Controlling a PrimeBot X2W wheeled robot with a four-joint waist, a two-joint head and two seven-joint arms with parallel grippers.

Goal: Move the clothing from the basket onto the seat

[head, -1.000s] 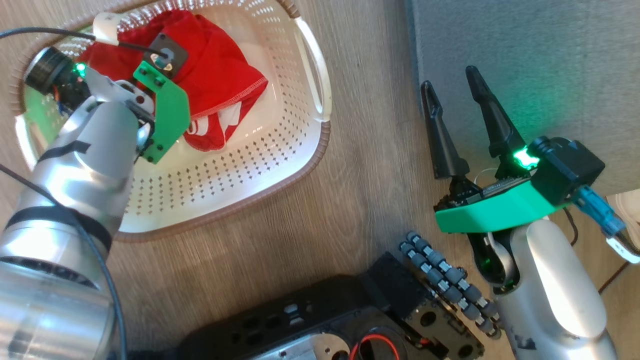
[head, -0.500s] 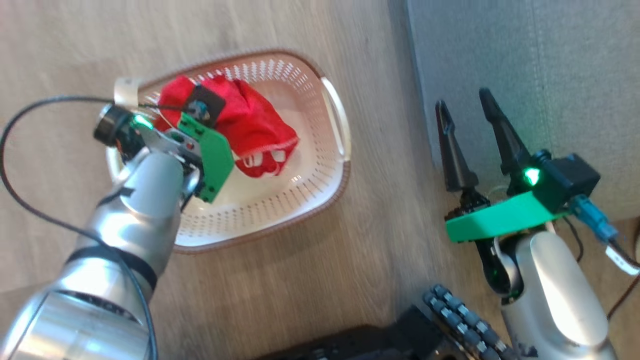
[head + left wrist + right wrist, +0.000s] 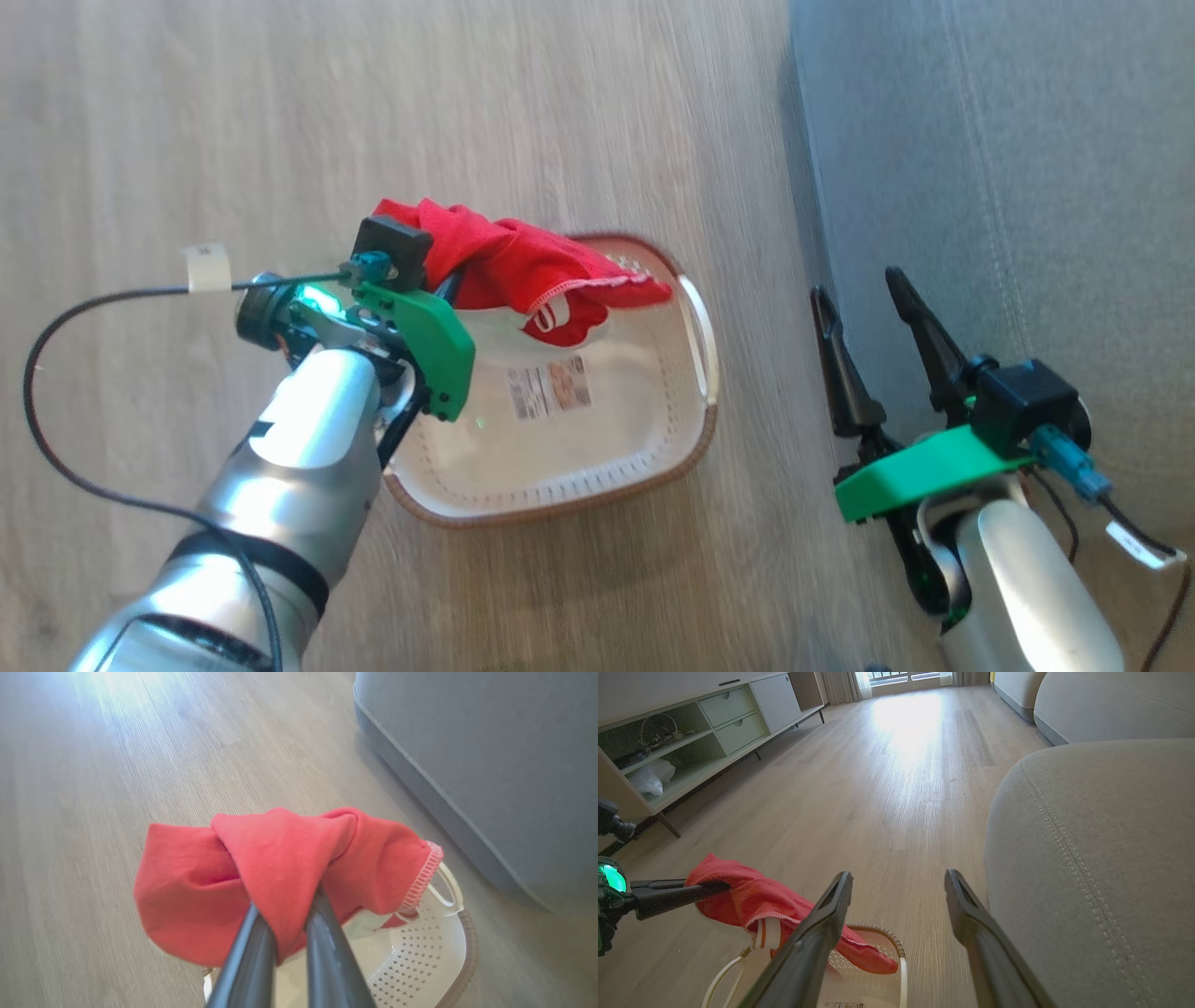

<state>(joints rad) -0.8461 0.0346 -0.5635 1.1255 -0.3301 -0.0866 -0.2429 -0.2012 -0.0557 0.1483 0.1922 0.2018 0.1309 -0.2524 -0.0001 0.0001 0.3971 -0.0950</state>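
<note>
Left claw [image 3: 287,914]: fingers pinched narrow on a central fold of the clothing [image 3: 280,858], tips buried in the cloth. Bundle held above the far-left part of the basket [image 3: 560,485]. Red mass draped to both sides of the fingers, white-trimmed hem hanging lowest on the right. Cannot tell whether that trailing end touches the rim. Basket bottom bare save a printed label [image 3: 549,387], so probably both garments in the one pinch. Judgement only, as the second piece is partly hidden.

Right claw [image 3: 859,285]: spread wide, nothing held, near the seat's left edge.

Seat [image 3: 1027,140]: right of the basket, with a strip of wooden floor [image 3: 280,112] between.

Step in hand: carry rightward to the seat.
- Raise higher before traversing, so the hanging hem clears rim and handle.
- Hold the pinch firm, since slack cloth gripped by one fold may slip.
- Move smoothly, no swinging.
- Release only well over the cushion, past its rounded edge.
- Right claw best kept out of the path.
</note>
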